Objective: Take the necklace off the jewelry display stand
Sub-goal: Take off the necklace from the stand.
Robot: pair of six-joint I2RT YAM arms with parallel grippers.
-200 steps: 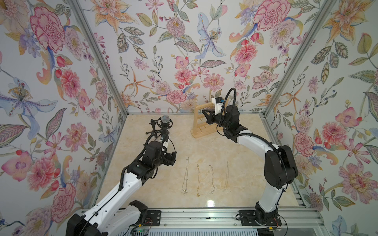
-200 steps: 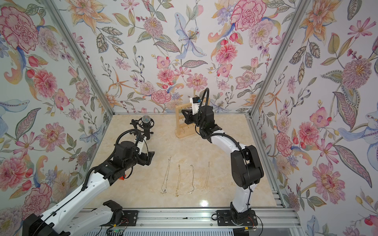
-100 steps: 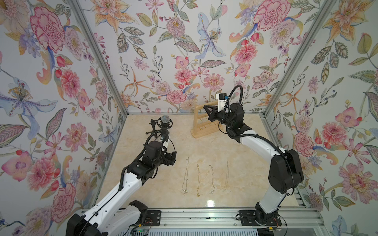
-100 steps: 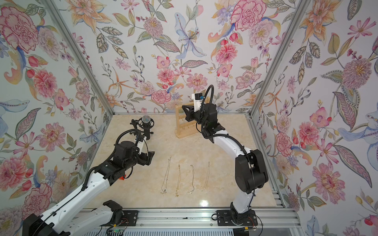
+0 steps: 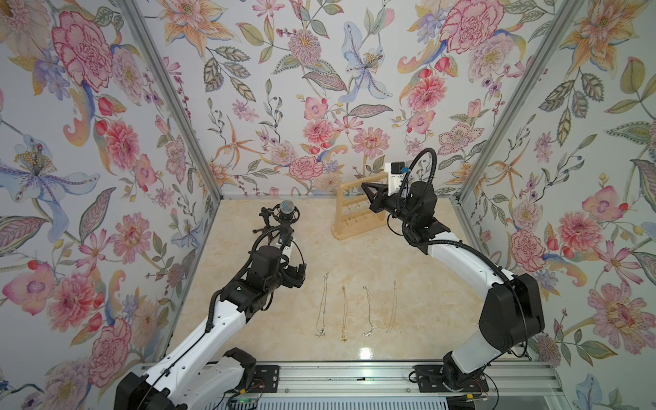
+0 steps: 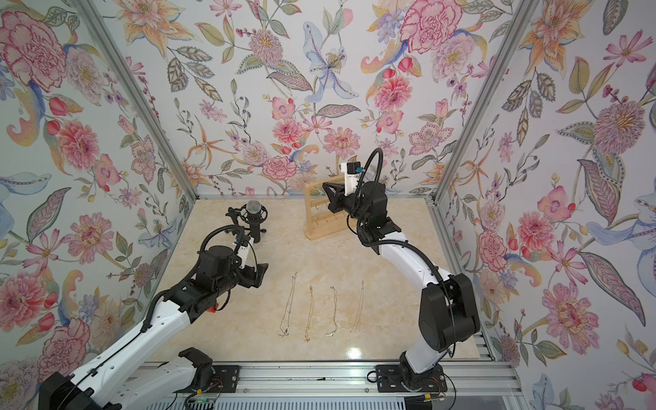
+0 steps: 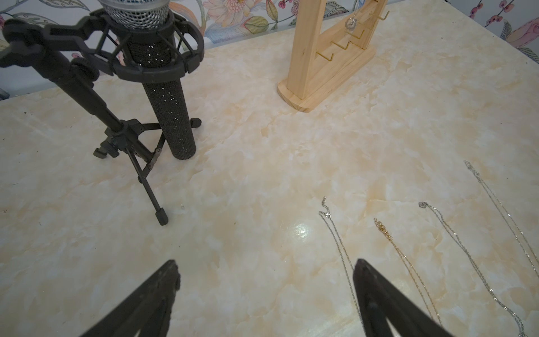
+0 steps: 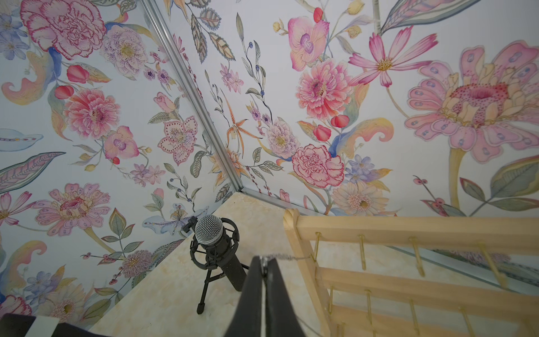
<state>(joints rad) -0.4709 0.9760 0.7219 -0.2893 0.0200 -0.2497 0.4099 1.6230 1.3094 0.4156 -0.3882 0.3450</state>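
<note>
The right gripper (image 8: 264, 264) is clenched on the necklace (image 8: 287, 256), which stretches to a gold hook (image 8: 313, 257) on the top crossbar (image 8: 408, 226) of the jewelry display stand (image 5: 355, 229), far on the table (image 5: 408, 269), right of the microphone (image 5: 288, 209). The left gripper (image 7: 266, 265) hangs wide apart, empty, beside four laid-out chains (image 5: 344, 309).

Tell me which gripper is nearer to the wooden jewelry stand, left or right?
Right. The right gripper is at the jewelry display stand, by its top crossbar, shut on the necklace hooked there. The left gripper hovers open apart from it, beside the laid-out necklaces.
</note>
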